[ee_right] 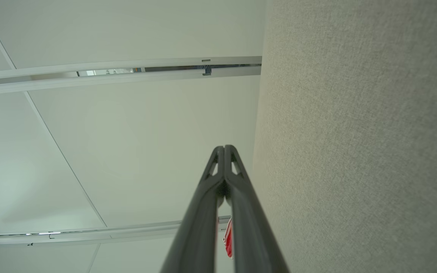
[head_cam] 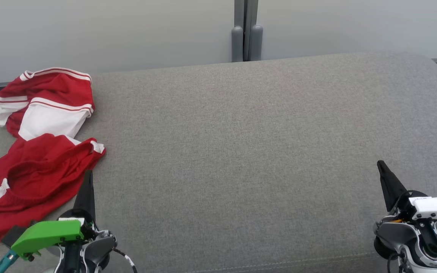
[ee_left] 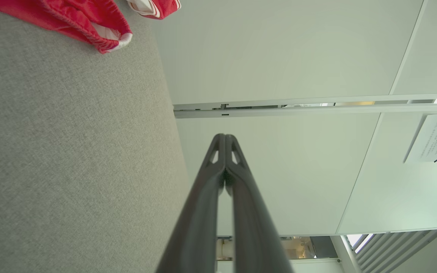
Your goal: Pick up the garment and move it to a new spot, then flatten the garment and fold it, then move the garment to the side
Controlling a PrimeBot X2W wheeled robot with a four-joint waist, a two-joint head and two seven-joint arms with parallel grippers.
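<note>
Head view: red-and-white garment (head_cam: 40, 167) crumpled at left edge of grey fabric surface (head_cam: 241, 151). Long axis runs near-to-far along that edge, white-striped end farthest. Left gripper (head_cam: 88, 173) at garment's right edge, jaws together, empty. Right gripper (head_cam: 381, 164) well apart at right, jaws together.
Left wrist view: jaws pressed together, garment in top-left corner.
Right wrist view: jaws together, red sliver of garment beyond fingers.

Left gripper (head_cam: 88, 177): two long dark tapered fingers (ee_left: 199, 220), slotted tips; green plastic cover (head_cam: 47, 232), teal plug (head_cam: 6, 261), black-white striped cable (head_cam: 127, 259). Right gripper (head_cam: 382, 167): same dark fingers; white cover (head_cam: 436, 204), grey round joint (head_cam: 393, 231), orange wires (head_cam: 401, 220).
</note>
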